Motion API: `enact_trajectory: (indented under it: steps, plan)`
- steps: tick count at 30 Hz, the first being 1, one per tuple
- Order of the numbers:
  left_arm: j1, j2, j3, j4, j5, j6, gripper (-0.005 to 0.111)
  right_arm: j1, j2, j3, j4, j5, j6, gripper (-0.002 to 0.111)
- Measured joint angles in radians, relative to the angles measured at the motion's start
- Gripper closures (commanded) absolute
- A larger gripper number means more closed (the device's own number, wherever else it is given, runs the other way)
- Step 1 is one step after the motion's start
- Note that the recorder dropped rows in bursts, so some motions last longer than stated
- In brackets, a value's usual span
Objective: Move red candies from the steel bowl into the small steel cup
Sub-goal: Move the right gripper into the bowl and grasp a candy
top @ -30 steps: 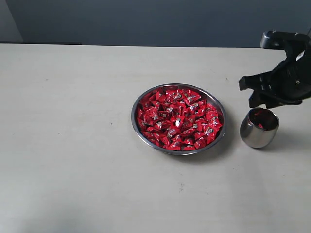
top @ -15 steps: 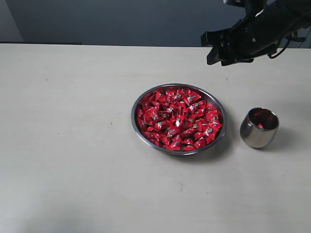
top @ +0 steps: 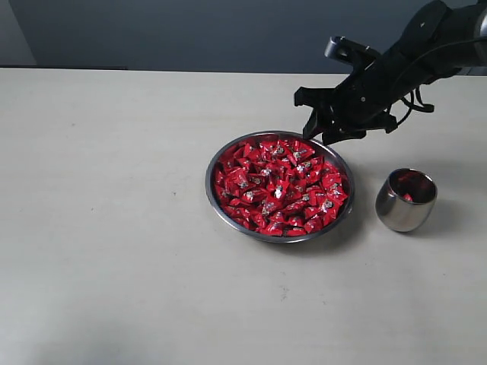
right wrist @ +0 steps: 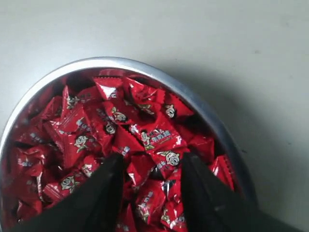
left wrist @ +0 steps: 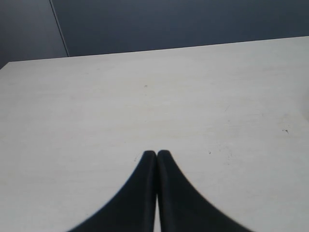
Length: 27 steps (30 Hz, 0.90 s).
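- The right gripper (top: pixel 319 120), black with tapered fingers, is partly open and holds nothing.
- Directly beneath its tips lie the red candies (right wrist: pixel 120 135). They have glossy, crinkled wrappers with small white markings and are heaped too thickly to count.
- One steel bowl (top: pixel 207 182) holds them. It is round, shallow and polished, with a thin rim.
- One small steel cup (top: pixel 399 209), barrel-shaped and mirror-bright, stands apart from the gripper, just beside the bowl. Red shows inside it.
- The left gripper (left wrist: pixel 156 155) has its fingers pressed together on nothing, over the pale matte worktop (left wrist: pixel 96 96).

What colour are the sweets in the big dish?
Bright red candies, white markings; right wrist view.
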Motion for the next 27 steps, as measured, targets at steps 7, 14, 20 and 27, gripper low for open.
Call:
enact_trajectory:
  steps: [7, 14, 20, 27]
  plan:
    - [0.0, 0.0, 0.0, 0.0, 0.0, 0.0, 0.106, 0.0, 0.036, -0.001, 0.002, -0.004, -0.031, 0.069]
    - [0.0, 0.0, 0.0, 0.0, 0.0, 0.0, 0.106, 0.0, 0.08, -0.048, 0.002, 0.011, -0.064, 0.069]
    - [0.0, 0.0, 0.0, 0.0, 0.0, 0.0, 0.106, 0.0, 0.083, -0.097, -0.014, 0.018, -0.07, 0.069]
    - [0.0, 0.0, 0.0, 0.0, 0.0, 0.0, 0.106, 0.0, 0.11, -0.102, -0.03, 0.039, -0.072, 0.069]
